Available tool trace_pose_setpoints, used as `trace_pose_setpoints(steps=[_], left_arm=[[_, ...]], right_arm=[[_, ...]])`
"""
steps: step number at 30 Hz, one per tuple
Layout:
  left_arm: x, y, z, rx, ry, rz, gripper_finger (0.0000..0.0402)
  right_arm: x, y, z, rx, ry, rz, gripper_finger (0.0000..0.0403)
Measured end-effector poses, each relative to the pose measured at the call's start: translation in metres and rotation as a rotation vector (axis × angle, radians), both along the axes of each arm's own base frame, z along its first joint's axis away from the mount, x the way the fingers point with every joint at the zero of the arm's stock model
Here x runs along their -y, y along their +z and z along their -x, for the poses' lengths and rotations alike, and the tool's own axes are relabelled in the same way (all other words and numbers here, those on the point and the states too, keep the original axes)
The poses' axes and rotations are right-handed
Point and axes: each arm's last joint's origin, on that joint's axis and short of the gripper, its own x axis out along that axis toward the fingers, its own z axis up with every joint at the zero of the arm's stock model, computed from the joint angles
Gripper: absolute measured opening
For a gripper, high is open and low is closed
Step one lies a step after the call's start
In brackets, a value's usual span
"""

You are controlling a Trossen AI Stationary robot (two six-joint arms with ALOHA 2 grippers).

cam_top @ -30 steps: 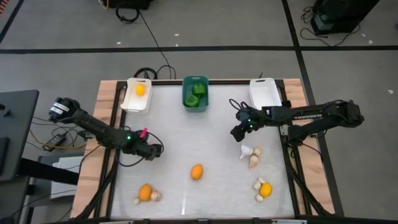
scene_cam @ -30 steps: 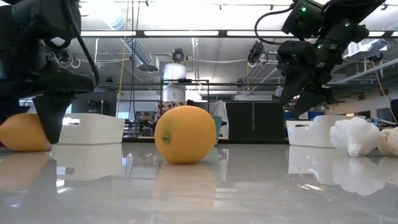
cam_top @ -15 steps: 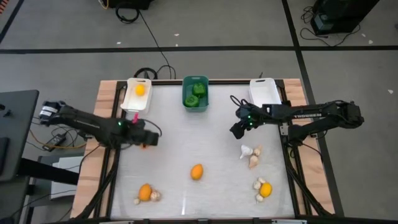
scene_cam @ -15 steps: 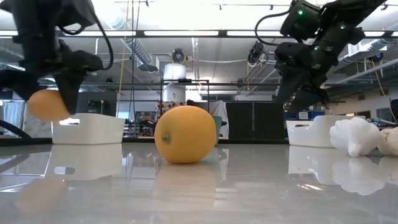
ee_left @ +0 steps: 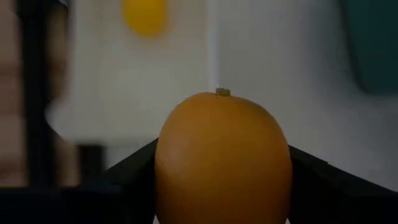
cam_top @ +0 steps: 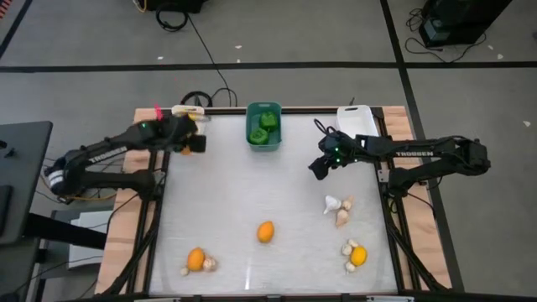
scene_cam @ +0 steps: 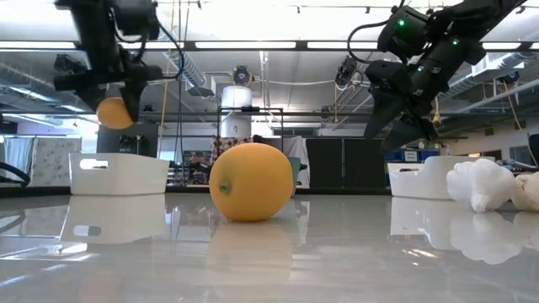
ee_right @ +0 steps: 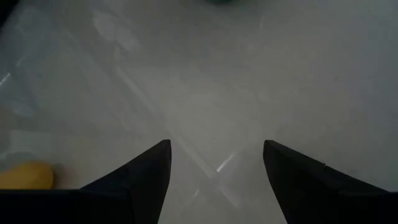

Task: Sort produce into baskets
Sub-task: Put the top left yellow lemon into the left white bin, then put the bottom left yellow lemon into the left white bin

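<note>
Your left wrist view alone shows the left gripper (ee_left: pixel 222 186) clamped on a smooth orange fruit (ee_left: pixel 222 158), stem nub up, above the white basket (ee_left: pixel 134 81) holding a yellow fruit (ee_left: pixel 144 15). From above, your right gripper (cam_top: pixel 317 166) hangs open over the glossy white table (cam_top: pixel 252 193). Behind it lies a lit workshop.

Orange fruit (ee_left: pixel 222 158) — teal basket (cam_top: pixel 263 126) — white baskets (cam_top: pixel 357 124), whitish bulbs (cam_top: pixel 339 209).

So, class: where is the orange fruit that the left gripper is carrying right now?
The orange fruit is clamped in the left gripper, raised above the left white basket at the table's far left corner, beside the teal basket.
</note>
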Motion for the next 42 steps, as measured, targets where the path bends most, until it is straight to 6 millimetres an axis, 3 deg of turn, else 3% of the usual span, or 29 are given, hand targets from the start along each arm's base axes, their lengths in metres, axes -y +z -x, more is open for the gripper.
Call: trace_pose_setpoints(steps=[4,10,20,28,34,42], left_arm=[[-0.036,-0.006,0.01,-0.093,0.029,0.0,0.027],[-0.079,-0.032,0.013,-0.153,0.041,0.102,0.027],[-0.098,-0.057,-0.001,-0.218,0.031,0.157,0.0294],[-0.1,-0.059,-0.002,-0.229,0.026,0.155,0.0338],[-0.097,-0.047,-0.003,-0.246,-0.024,0.152,0.0336],[-0.089,0.007,-0.02,-0.212,-0.142,0.064,0.0319]], right_arm=[[0.0,0.001,-0.001,0.008,-0.002,0.001,0.0265],[-0.001,0.0,-0.001,0.007,-0.021,-0.026,0.0265],[-0.012,-0.001,-0.003,-0.003,-0.041,-0.031,0.0265],[-0.013,0.0,-0.003,-0.001,-0.048,-0.038,0.0265],[-0.013,0.0,-0.003,-0.001,-0.051,-0.04,0.0265],[-0.013,0.0,-0.003,0.001,-0.058,-0.047,0.0265]])
